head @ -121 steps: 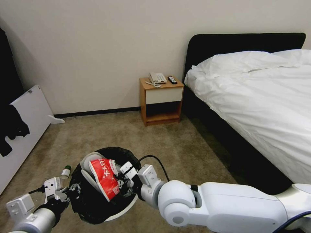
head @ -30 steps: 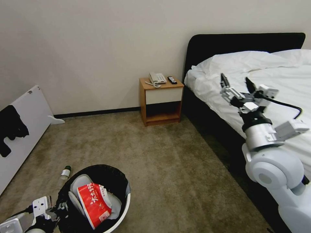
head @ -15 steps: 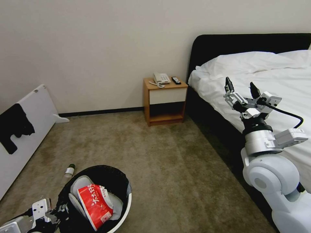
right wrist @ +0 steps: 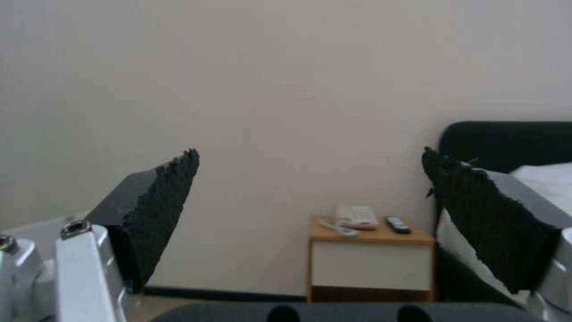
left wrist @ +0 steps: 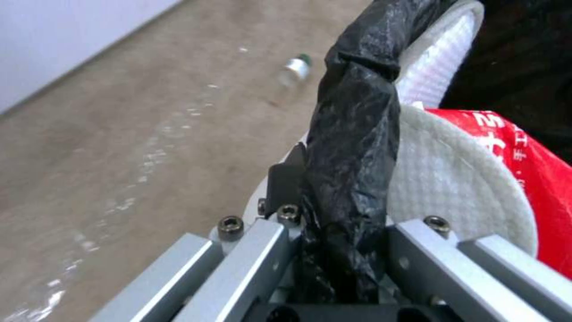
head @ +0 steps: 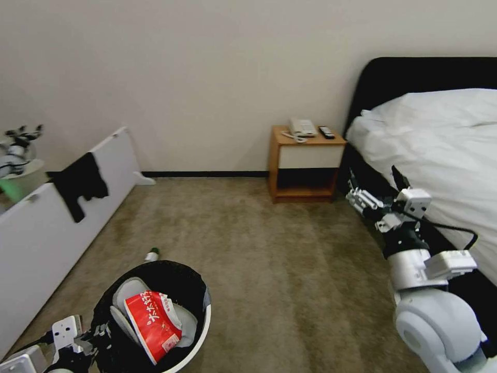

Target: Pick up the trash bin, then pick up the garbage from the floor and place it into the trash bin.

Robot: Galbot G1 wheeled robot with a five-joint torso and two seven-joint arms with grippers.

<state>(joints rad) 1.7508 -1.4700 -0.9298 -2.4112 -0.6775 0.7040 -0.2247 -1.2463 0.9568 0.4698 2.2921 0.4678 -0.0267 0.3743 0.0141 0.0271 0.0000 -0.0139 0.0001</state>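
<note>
My left gripper pinches the trash bin rim. The green-capped bottle lies on the carpet just beyond the bin, nearer my left side; my right gripper hangs wide open and empty, well apart by the bed.

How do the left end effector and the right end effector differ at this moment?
The left end effector is shut on the trash bin's bag-lined rim, well above the carpet; the right end effector is open, holds nothing and is raised beside the bed. Both have dark fingertip pads.

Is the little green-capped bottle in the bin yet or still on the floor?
On the floor. The bottle lies on its side on the carpet just beyond the bin, whose rim the left gripper clamps.
</note>
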